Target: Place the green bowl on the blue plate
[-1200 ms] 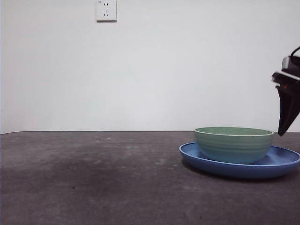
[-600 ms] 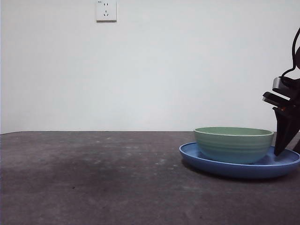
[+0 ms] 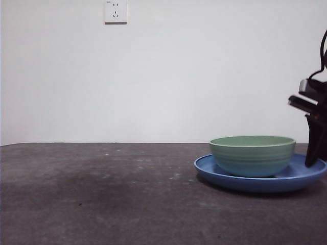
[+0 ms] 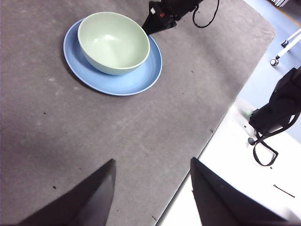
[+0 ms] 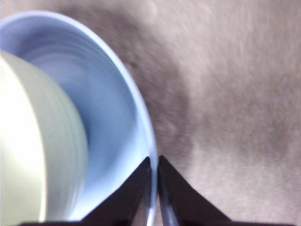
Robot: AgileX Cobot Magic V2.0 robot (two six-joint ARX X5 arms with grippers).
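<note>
As seen level across the dark grey table [image 3: 102,194], shows the green bowl [image 3: 252,155] sitting upright inside the blue plate [image 3: 230,179], towards the right of the front view, with a ring of blue visible all round its base. Shows a plain white wall behind, with a wall socket [image 3: 116,11] high up. Places the right gripper [image 3: 311,162] at the plate's far right edge, coming down dark from the side of the picture, just beside the bowl but not touching it. From that arm's own wrist camera, shows the two black jaws almost pressed together [image 5: 154,161], with the plate's thin raised rim running into the narrow slit between them, so apparently pinching the rim; somewhat blurred, so not fully certain. From the left wrist camera, looks down from well above on bowl [image 4: 114,41], plate [image 4: 124,82] and the right gripper [image 4: 154,23] at the rim. Shows the left gripper [image 4: 153,164] with jaws half open, holding nothing, well apart from the dishes, waiting. Judged from this: plate just gripped for lifting, with the bowl resting on the plate, perhaps a little off centre. Next move likely calls for keeping the right jaws shut and gently lifting the plate with the bowl on it.
</note>
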